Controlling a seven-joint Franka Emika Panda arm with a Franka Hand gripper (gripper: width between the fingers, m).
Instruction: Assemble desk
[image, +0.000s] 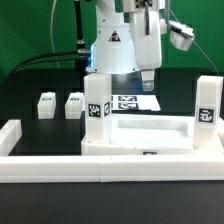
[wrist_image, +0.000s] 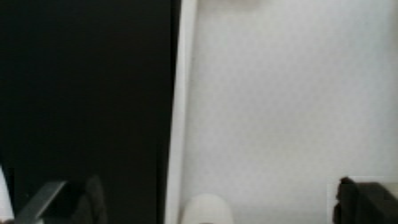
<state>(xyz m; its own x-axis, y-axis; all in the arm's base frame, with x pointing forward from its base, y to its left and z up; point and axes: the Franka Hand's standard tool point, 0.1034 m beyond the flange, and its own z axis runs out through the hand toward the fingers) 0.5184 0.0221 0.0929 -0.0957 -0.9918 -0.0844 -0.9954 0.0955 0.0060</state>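
Hanging over tabletop panel's edge, gripper (image: 148, 88) spread wide, nothing held; tabletop panel (image: 150, 131) lies just beside border wall (image: 60, 168) — upright leg (image: 97, 100) at one end, second upright leg (image: 207, 103) at other; loose leg (image: 45, 104) beside second loose leg (image: 74, 104), off toward exterior view's left

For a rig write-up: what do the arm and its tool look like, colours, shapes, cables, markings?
The arm is white with rounded glossy housings; its lower section glows pale blue and bears a black triangular sticker. A grey camera sits by the wrist; thin dark cables seem to run behind. The tool has a white body and two dark narrow fingers.
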